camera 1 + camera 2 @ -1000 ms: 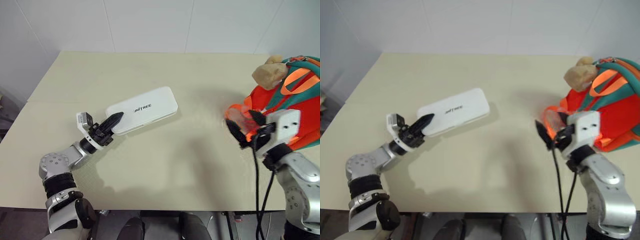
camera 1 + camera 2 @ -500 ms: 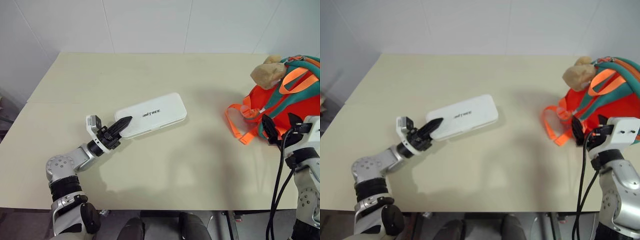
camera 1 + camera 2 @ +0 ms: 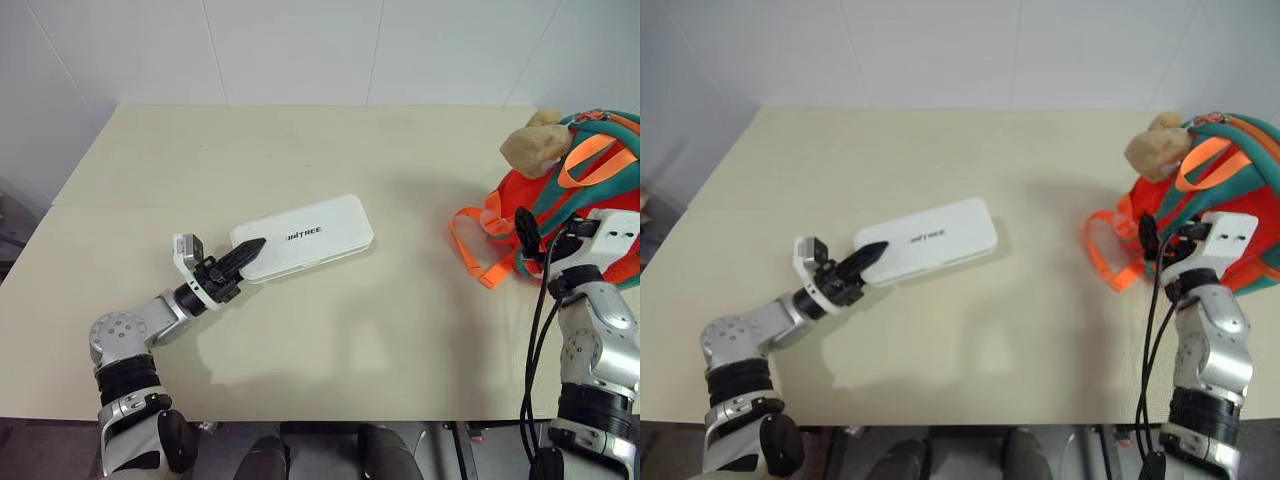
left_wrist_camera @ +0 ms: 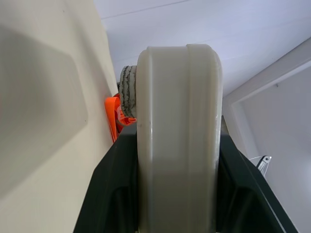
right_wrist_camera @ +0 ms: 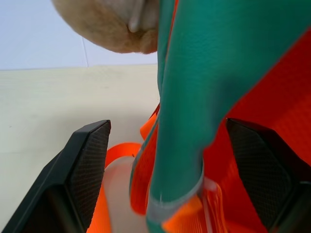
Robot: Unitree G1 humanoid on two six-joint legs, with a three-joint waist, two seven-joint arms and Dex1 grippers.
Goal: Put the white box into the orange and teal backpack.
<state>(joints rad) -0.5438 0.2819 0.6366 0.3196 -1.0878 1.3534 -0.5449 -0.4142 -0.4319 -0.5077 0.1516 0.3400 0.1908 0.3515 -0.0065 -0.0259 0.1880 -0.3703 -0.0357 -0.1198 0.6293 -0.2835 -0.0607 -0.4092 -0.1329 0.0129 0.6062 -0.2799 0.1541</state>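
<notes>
White box (image 3: 303,237) is held above table (image 3: 400,330) centre, left gripper (image 3: 243,255) clamped on its 8 o'clock end. Right gripper (image 5: 160,165), fingers apart, straddles a teal strap of the orange and teal backpack (image 3: 590,190) at 3 o'clock.

A white box (image 3: 303,237) with small dark lettering is held mid-frame above a pale beige table (image 3: 330,160), while at right sits a bright orange backpack (image 3: 585,190) with teal straps and a tan plush toy (image 3: 537,146).
</notes>
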